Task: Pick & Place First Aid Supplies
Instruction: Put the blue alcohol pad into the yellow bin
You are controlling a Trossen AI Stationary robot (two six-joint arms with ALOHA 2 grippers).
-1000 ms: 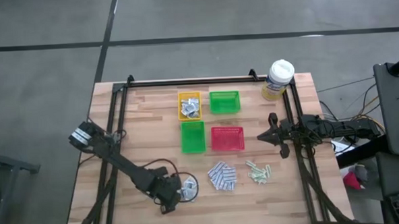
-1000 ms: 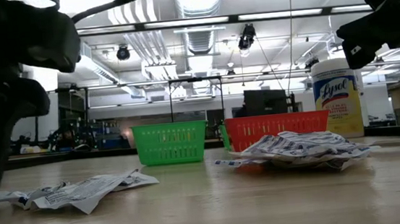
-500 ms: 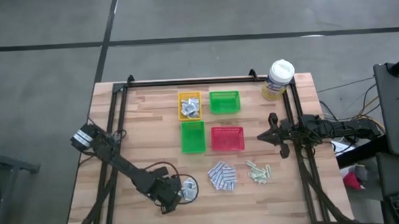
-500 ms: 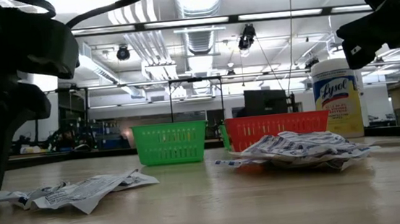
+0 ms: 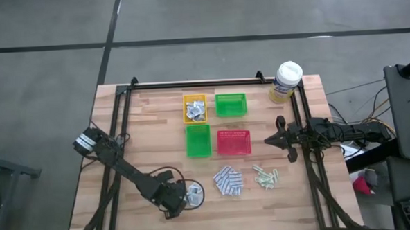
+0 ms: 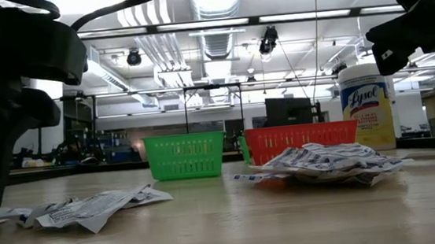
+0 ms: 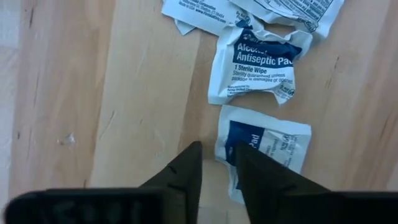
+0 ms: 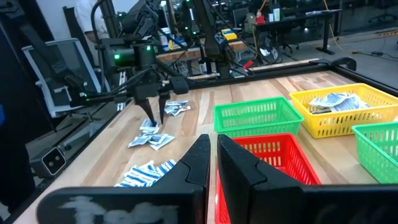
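on the bench [image 5: 150, 138], the left end effector [image 7: 216, 163] stands down over the loose heap of white-grey sachets [image 5: 193, 193] at the near edge, its two dark fingers [image 7: 184, 174] drawn in to a narrow gap with their tips at the wood. an antiseptic sachet [image 7: 266, 148] lies just under one fingertip, its edge reaching in between the pair, and a second, crumpled sachet [image 7: 256, 70] lies a little farther ahead of the tips. whether any edge of a packet is pinched cannot be told; the gap that shows holds bare wood and the edge of the nearer sachet, so the tool reads as half clenched on nothing certain. the nearer sachet's long side runs roughly across the way the fingers point, and they are closing on its edge. the left arm is plainly the nearer one. the right end effector [image 8: 212, 157] waits well apart at the far right edge of the bench, fingers clenched and empty, looking across the red tray [image 8: 273, 155] towards the heap. the blue-and-white pads [image 5: 228, 181] and pale green strips [image 5: 266, 176] lie between the two arms, untouched, and the yellow tray [image 5: 195, 108] already holds a few sachets.
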